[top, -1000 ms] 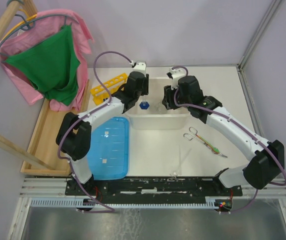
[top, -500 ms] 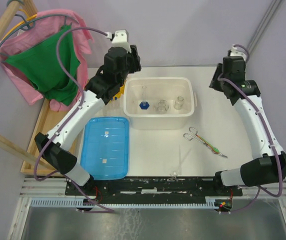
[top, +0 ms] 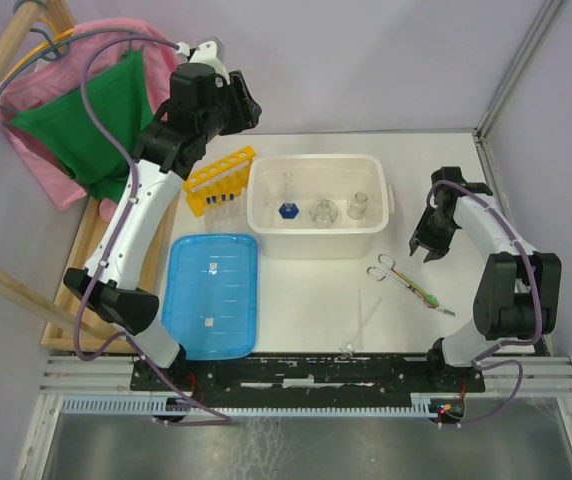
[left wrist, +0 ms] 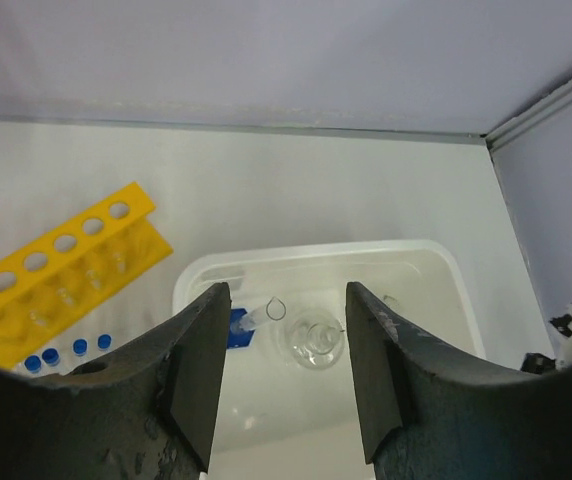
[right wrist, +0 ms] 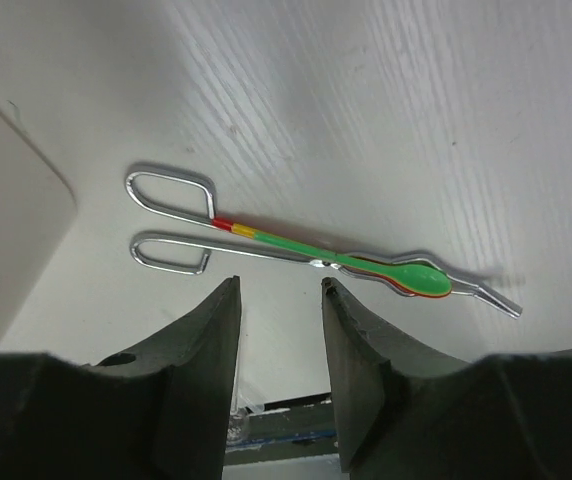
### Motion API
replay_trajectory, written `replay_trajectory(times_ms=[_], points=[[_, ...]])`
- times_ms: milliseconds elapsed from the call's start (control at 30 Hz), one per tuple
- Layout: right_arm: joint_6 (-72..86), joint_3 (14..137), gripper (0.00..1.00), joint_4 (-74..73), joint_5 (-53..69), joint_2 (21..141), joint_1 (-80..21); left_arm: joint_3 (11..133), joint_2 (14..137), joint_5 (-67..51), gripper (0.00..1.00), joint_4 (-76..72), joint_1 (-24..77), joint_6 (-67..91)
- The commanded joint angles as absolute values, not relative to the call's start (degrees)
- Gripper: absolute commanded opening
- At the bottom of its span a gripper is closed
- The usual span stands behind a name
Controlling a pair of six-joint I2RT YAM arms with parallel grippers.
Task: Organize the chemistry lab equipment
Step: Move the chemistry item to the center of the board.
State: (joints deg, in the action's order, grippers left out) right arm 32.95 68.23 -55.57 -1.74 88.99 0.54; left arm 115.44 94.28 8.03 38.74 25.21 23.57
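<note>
My left gripper point(top: 238, 108) is raised above the back left of the table, open and empty. Through it in the left wrist view point(left wrist: 286, 295) I see the yellow tube rack point(left wrist: 61, 255), several small blue-capped tubes point(left wrist: 66, 352) beside it, and a glass flask point(left wrist: 314, 340) and a blue-capped tube point(left wrist: 251, 320) in the white tub point(left wrist: 316, 252). Two flasks point(top: 323, 211) stand in the tub point(top: 316, 160). My right gripper point(top: 423, 248) is open and empty, just above the metal tongs point(right wrist: 181, 215) and the green spoon point(right wrist: 406, 275) lying along them.
The flat blue lid point(top: 211, 295) lies front left. A wooden tray point(top: 91, 270) and hanging pink and green cloths point(top: 96, 125) are at the far left. A thin clear rod point(top: 361, 322) lies near the front edge. The tongs point(top: 394, 273) lie right of the tub.
Both grippers left the tub. My left arm rose and swung to the back left. My right arm swung out to the right, then came down beside the tongs.
</note>
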Motion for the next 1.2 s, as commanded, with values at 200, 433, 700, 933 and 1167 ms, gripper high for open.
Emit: replay_trajectory(times_ms=[200,433,700,933,1167], points=[[31.36,64.68,0.47,-54.7,4.01,93.22,1.21,120.16,96.37,-2.62,0.56,45.82,23.73,26.31],[35.41,60.0,0.47,-53.67,6.62,92.72,1.28,113.38,94.34,-3.87,0.56,42.92,23.77,26.18],[40.86,57.98,0.48,-56.36,5.17,92.87,2.84,113.54,95.86,-4.5,0.56,43.56,23.75,25.11],[48.6,54.29,0.48,-54.19,4.0,91.59,4.92,113.55,96.63,-4.43,0.56,43.51,23.74,23.55],[53.54,52.55,0.48,-51.81,-0.04,90.01,5.35,113.29,97.07,-4.39,0.56,43.68,23.71,22.76]])
